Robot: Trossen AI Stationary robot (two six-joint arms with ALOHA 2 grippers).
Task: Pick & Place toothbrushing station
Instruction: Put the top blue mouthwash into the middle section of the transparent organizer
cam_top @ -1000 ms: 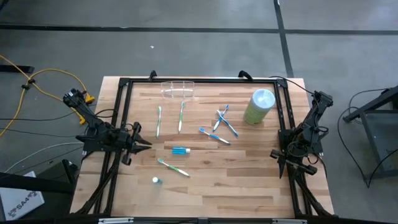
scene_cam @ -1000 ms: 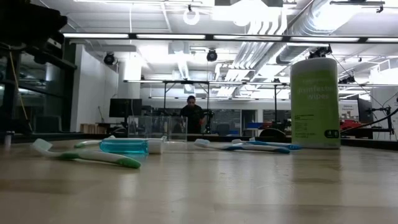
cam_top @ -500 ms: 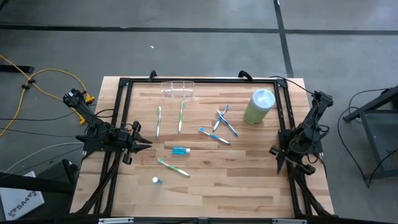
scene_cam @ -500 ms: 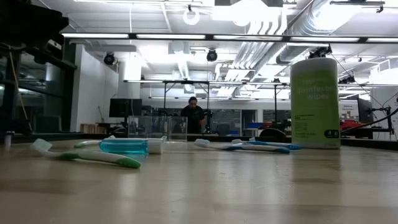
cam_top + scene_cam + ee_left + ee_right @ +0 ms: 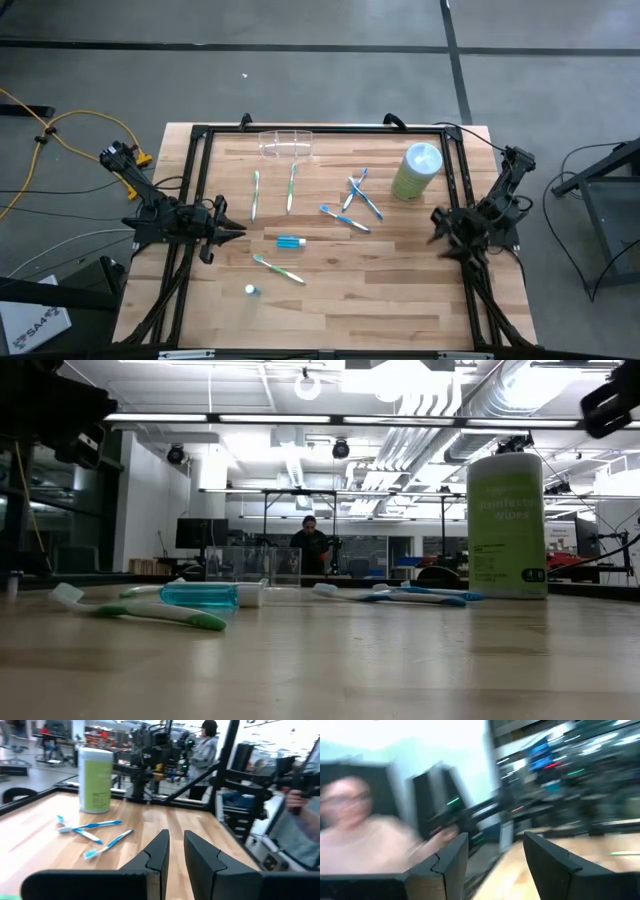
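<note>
Both arms are dark, near-black, built of slim jointed links. The left arm [image 5: 160, 205] shows a yellow fitting and a yellow cable at its outer end; the right arm [image 5: 500, 200] has thin black cables looping off it. The left tool [image 5: 174, 857] has two matte black angular fingers [image 5: 202, 857], tapered to blunt tips. The right tool [image 5: 492, 862] has the same flat black fingers [image 5: 547, 857], with stepped inner edges.

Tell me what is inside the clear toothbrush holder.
From above, the clear holder at the table's far edge shows only wood through its walls; no toothbrush is inside it. In the low view, the blue tube covers part of it.
</note>
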